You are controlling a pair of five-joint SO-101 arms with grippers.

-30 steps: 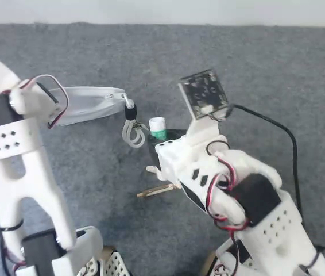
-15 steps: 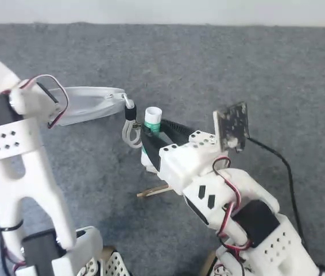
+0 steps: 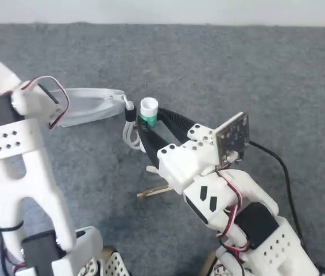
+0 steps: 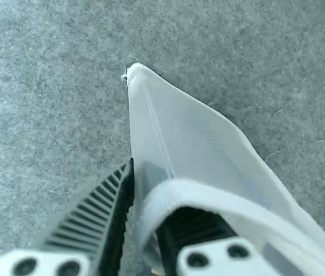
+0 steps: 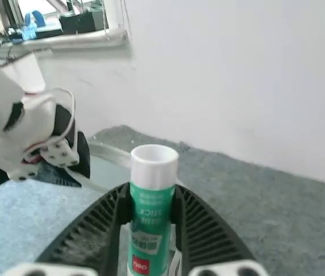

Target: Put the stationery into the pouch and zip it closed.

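Looking down from above, the right gripper [image 3: 149, 118] is mid-frame, clenched on the glue stick [image 3: 149, 109], just beside the zipper end of the pouch [image 3: 91, 105] at centre left. Its wrist camera shows the green body squeezed between both fingers [image 5: 102, 224], with the white cap sticking out past them. The left wrist camera shows the left gripper [image 4: 148, 195] pinching the pouch rim, one finger inside. Grey carpet [image 3: 237, 63] lies open across the upper right, and a wooden clip [image 3: 157, 190] lies below the stick.

I read the cylindrical plastic glue stick [image 3: 148, 112] as green with a white cap. The right pincer [image 5: 151, 195] and left pincer [image 4: 145, 195] have white bodies and black ribbed jaws. The soft translucent pouch [image 3: 88, 106] is milky white, its zip pull [image 3: 130, 114] black, its cord loop [image 3: 131, 137] white. The table [image 3: 237, 63] is mottled grey.
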